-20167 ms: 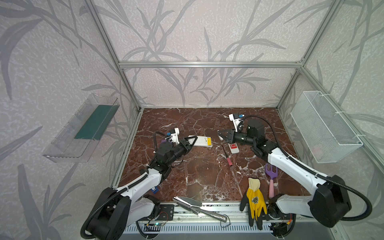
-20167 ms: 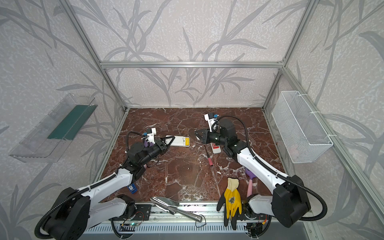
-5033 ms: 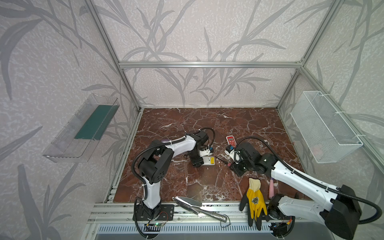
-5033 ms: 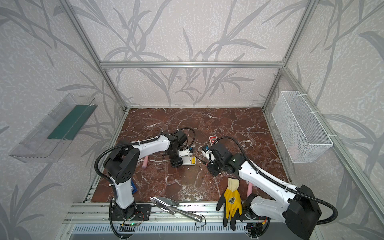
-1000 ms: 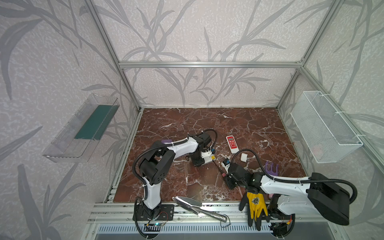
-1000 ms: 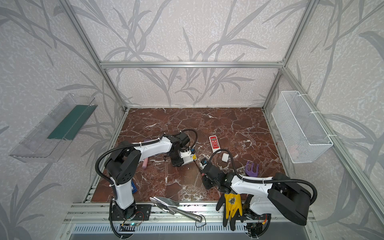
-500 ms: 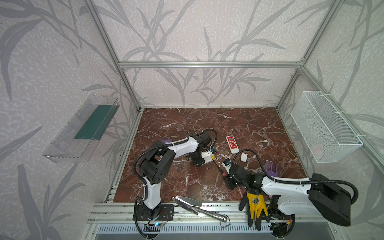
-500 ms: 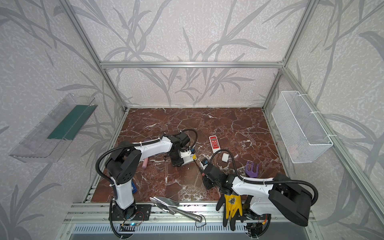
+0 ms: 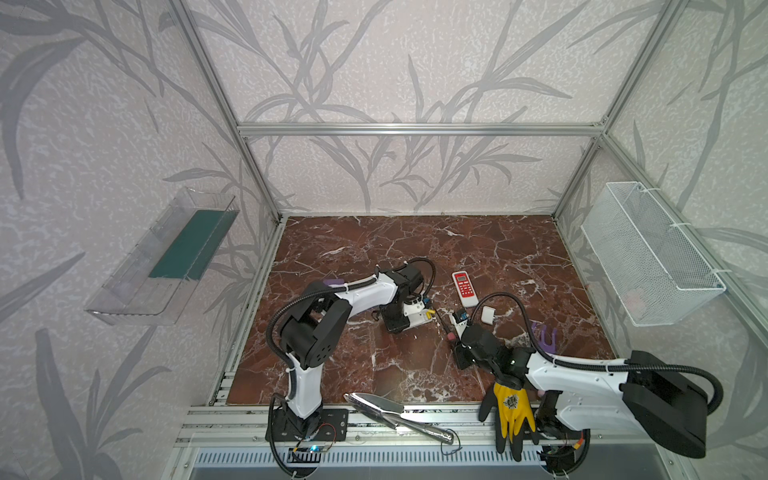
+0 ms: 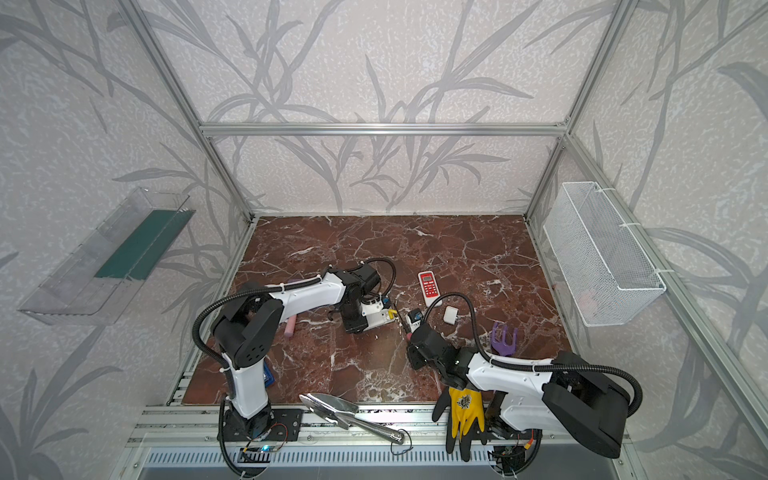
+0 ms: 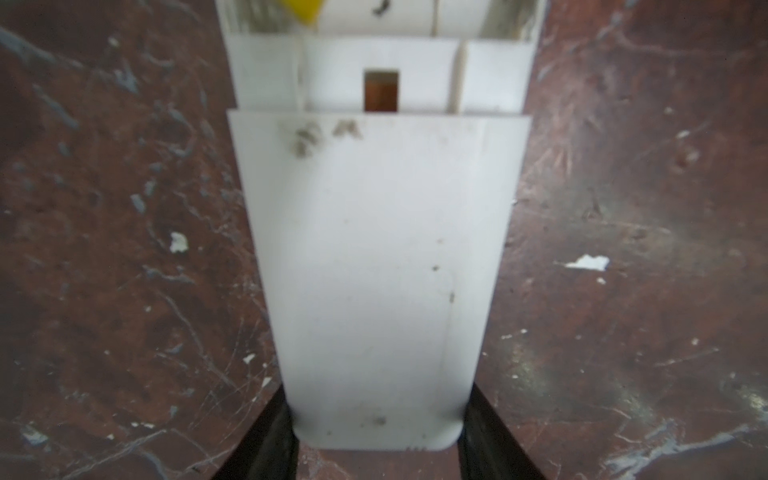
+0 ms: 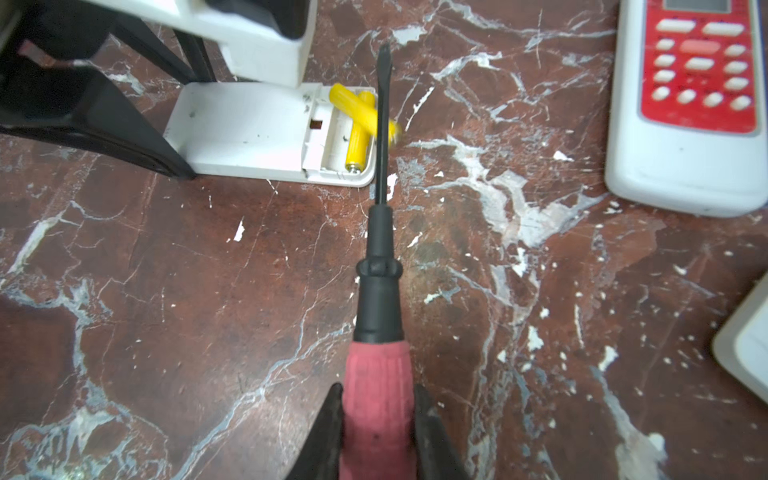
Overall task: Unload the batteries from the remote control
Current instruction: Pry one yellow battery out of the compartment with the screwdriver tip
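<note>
A white remote control (image 12: 249, 133) lies back-up on the marble floor, and my left gripper (image 11: 376, 432) is shut on its sides. Its battery bay is uncovered. Two yellow batteries (image 12: 357, 124) show there, one lying in its slot and the other slanted across it with a blurred end. My right gripper (image 12: 376, 424) is shut on the pink handle of a screwdriver (image 12: 380, 249). The dark shaft crosses over the batteries. In both top views the remote (image 9: 411, 320) (image 10: 376, 318) lies left of the right gripper (image 9: 455, 343) (image 10: 411, 338).
A red-faced remote (image 9: 464, 284) and a small white cover (image 9: 488, 314) lie just behind the right arm. A purple hand rake (image 9: 546, 334), a yellow glove (image 9: 513, 409) and a metal trowel (image 9: 382, 409) lie near the front edge. A wire basket (image 9: 648, 257) hangs on the right wall.
Over the last second only the right arm has visibly moved. Since five seconds ago the right arm has swung toward the front, and the screwdriver now points at the white remote.
</note>
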Controlling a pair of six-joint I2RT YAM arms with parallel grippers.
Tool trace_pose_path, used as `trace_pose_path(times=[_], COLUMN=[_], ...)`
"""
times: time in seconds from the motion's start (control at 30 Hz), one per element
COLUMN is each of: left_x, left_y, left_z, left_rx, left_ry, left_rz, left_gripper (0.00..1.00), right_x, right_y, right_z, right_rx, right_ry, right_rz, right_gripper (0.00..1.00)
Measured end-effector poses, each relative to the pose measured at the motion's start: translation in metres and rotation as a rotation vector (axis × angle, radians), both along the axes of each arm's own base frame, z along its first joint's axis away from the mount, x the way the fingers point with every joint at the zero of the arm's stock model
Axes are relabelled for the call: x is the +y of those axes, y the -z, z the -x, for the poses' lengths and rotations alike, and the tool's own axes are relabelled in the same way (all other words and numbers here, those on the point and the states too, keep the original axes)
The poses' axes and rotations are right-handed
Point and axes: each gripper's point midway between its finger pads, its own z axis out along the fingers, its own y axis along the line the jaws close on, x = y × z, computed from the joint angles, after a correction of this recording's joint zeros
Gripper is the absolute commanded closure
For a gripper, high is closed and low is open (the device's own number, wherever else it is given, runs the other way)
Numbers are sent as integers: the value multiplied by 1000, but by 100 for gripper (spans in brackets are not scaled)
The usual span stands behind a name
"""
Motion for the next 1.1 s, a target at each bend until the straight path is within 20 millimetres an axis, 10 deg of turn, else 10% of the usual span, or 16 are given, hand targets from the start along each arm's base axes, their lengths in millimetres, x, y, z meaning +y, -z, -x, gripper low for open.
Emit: trace_pose_path(times=[1.1], left_x=[-2], left_y=[0], left_z=[2], left_rx=[23], left_ry=[-73], left_rz=[-40], left_gripper=[52], right_x=[4], right_y=[-5], right_z=[14], right_rx=[129], right_ry=[-20], right_rz=[14], right_gripper=[100])
